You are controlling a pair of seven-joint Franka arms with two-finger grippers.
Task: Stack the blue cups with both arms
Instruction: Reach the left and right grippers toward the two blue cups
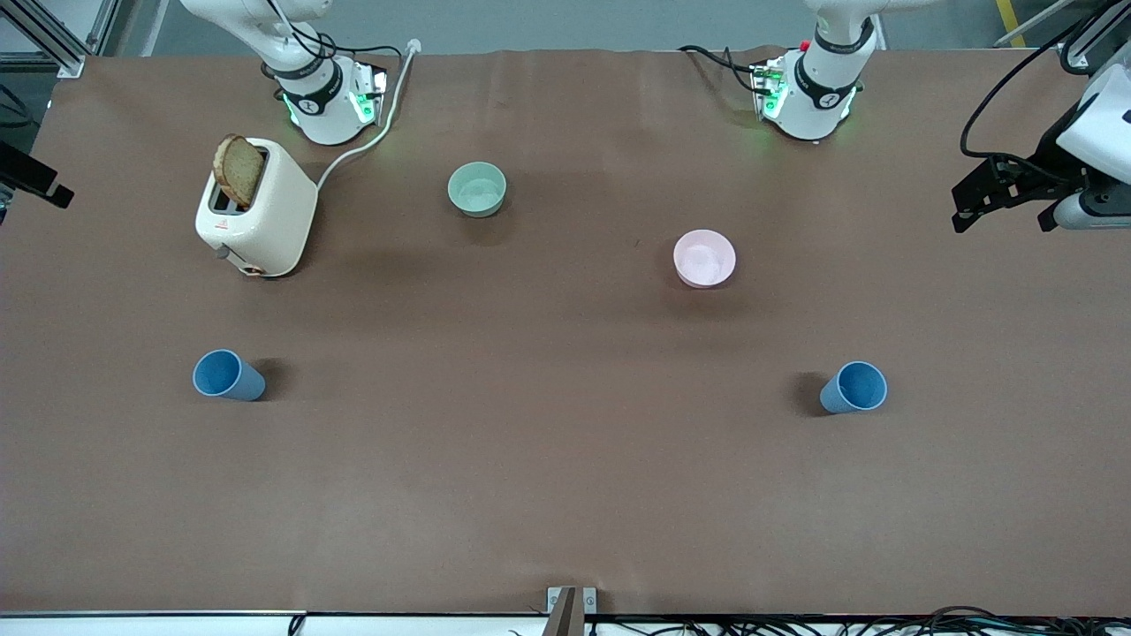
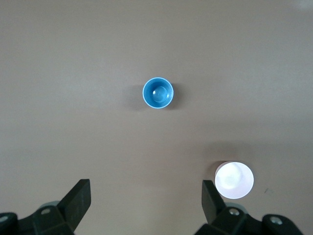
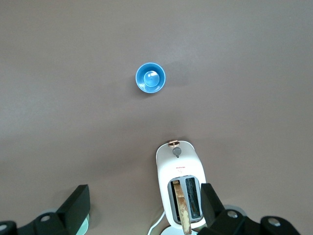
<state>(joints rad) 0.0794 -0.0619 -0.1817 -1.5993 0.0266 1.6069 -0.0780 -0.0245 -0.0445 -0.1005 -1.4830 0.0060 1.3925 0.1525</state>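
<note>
Two blue cups stand upright and far apart on the brown table. One cup [image 1: 853,387] is toward the left arm's end and shows in the left wrist view [image 2: 158,93]. The other cup [image 1: 228,375] is toward the right arm's end and shows in the right wrist view [image 3: 150,78]. My left gripper [image 2: 146,188] is open and empty, high over the table at the left arm's end [image 1: 1005,216]. My right gripper [image 3: 145,193] is open and empty, high over the toaster area. Only a black part of it shows at the front view's edge [image 1: 35,181].
A pink bowl [image 1: 704,258] [image 2: 234,179] sits farther from the front camera than the left arm's cup. A mint-green bowl [image 1: 477,189] sits near the right arm's base. A white toaster [image 1: 258,208] [image 3: 182,188] holds a bread slice [image 1: 239,170], its cord running to the base.
</note>
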